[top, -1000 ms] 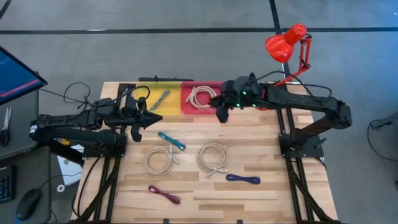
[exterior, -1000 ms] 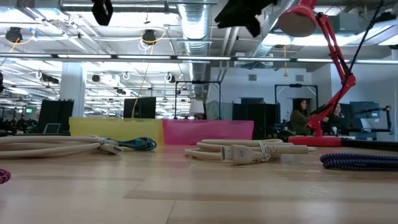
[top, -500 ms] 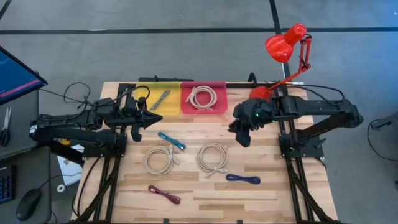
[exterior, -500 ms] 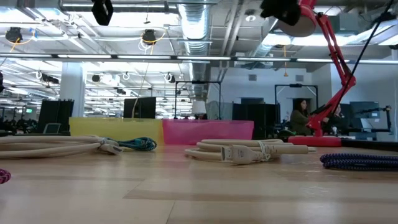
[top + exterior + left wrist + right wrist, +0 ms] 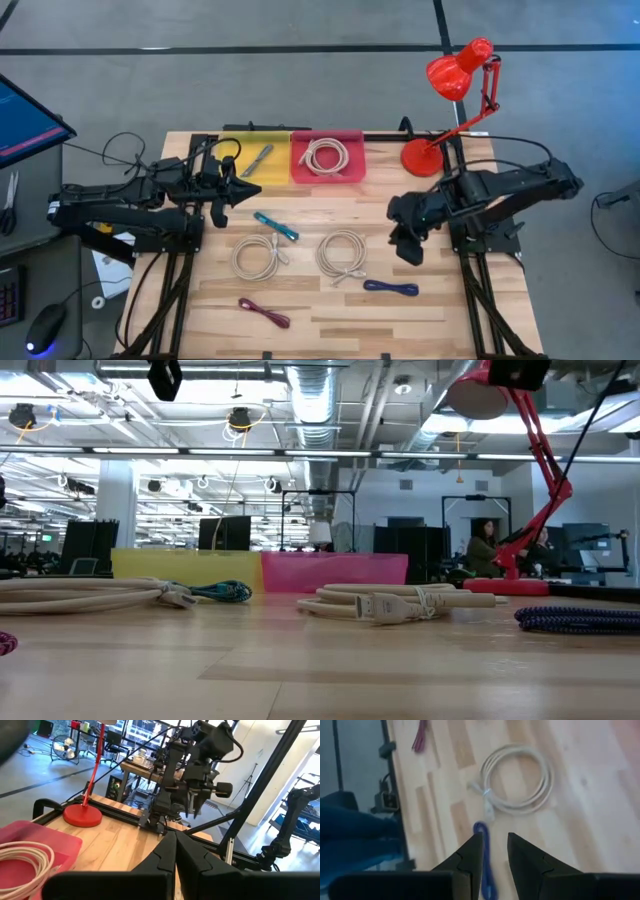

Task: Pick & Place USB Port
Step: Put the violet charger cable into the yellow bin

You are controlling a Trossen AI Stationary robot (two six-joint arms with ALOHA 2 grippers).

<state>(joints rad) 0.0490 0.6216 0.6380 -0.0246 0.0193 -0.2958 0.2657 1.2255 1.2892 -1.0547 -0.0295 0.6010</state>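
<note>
The right gripper (image 5: pixel 410 247) hangs above the table (image 5: pixel 420 320) at about 3 o'clock from its middle, fingers slightly parted with nothing between them. In its wrist view the fingers (image 5: pixel 470 855) frame a blue cable (image 5: pixel 484 862), and a coiled white cable (image 5: pixel 520 782) lies just beyond it. From above, that blue cable (image 5: pixel 391 288) lies at roughly 5 o'clock of the table, near the white coil (image 5: pixel 342 252) at the centre.

The left gripper (image 5: pixel 245 190) waits over the table's 10 o'clock side, fingers pressed together and empty.

A second white coil (image 5: pixel 262 255) sits beside the first, a teal cable (image 5: pixel 275 225) lies at its 12 o'clock, and a dark red cable (image 5: pixel 264 313) lies toward 7 o'clock. At 12 o'clock a pink tray (image 5: pixel 352 170) holds another white cable (image 5: pixel 324 156); the yellow tray (image 5: pixel 278 160) touching it holds a grey object, possibly a connector, too small to tell. A red lamp (image 5: pixel 458 75) stands at 1 o'clock.
</note>
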